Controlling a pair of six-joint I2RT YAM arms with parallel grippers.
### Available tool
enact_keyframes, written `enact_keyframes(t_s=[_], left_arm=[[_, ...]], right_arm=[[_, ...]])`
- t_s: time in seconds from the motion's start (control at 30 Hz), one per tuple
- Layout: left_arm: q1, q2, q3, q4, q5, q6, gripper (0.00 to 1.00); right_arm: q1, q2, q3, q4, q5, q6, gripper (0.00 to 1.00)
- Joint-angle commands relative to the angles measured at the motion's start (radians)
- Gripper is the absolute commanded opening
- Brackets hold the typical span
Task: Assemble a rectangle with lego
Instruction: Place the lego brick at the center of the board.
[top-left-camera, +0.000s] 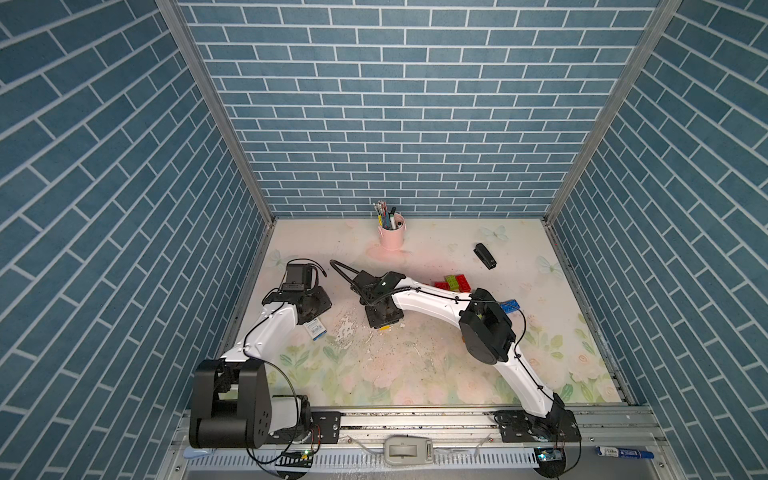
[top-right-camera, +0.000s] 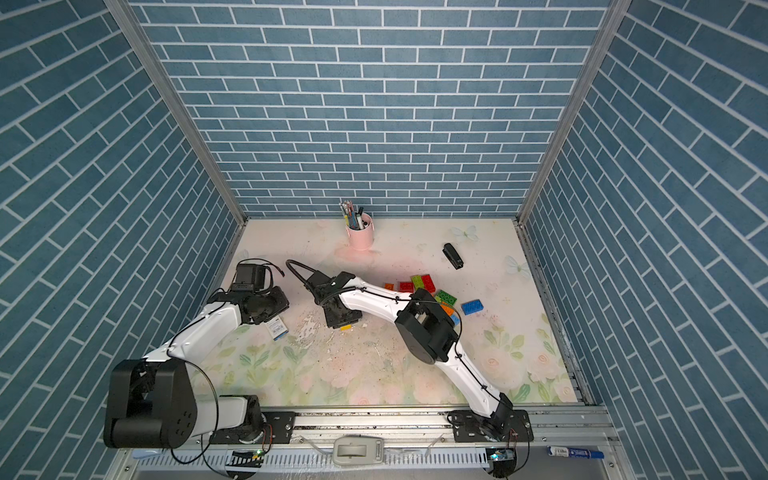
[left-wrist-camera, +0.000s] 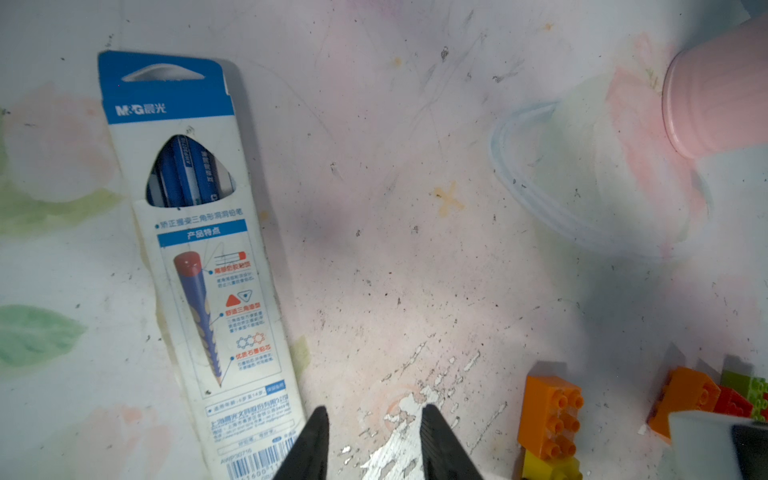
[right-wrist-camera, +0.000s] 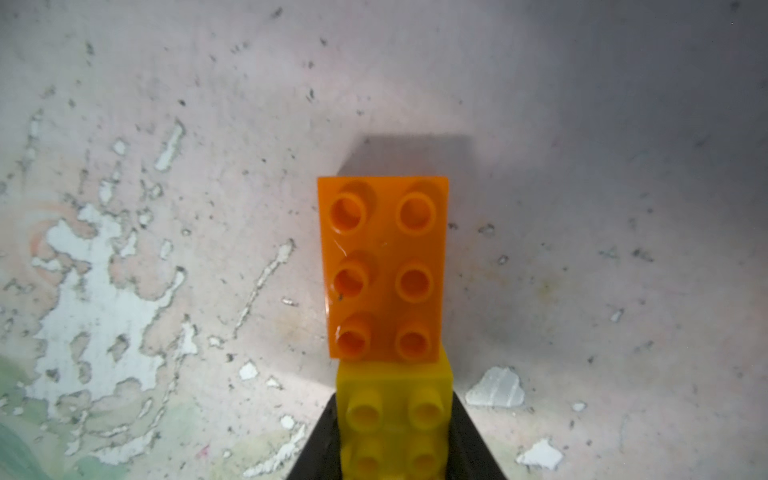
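Right hand (right-wrist-camera: 394, 440) pinches the yellow brick (right-wrist-camera: 395, 399); the orange brick (right-wrist-camera: 384, 266) extends its long axis straight outward, studs up. Left hand (left-wrist-camera: 374, 424) slightly spread.

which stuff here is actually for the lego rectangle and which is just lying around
For the job:
- orange brick
- yellow brick
- pile of loose bricks
- blue brick

Just lying about:
- pencil pack
- pink pen cup
- black stapler
- blue marker on the front rail
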Motion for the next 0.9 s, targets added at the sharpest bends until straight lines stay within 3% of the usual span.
enact_keyframes(t_s=[0.0, 0.17, 0.43, 0.87], left_arm=[[0.006, -0.012, -0.015, 0.0, 0.004, -0.003, 0.39], [0.006, -0.011, -0.016, 0.001, 0.004, -0.003, 0.39], [0.005, -0.014, -0.017, -0.001, 0.002, -0.003, 0.39], [0.005, -0.018, -0.016, -0.004, 0.001, 0.0, 0.39]], right_arm=[[0.002, 0.029, 0.017, -0.022, 0.01, 0.032, 0.16], [0.001, 0.035, 0.021, -0.027, 0.009, 0.032, 0.16], [-0.002, 0.049, 0.033, -0.036, -0.006, 0.03, 0.28], [-0.003, 0.036, 0.028, -0.033, -0.004, 0.026, 0.39]])
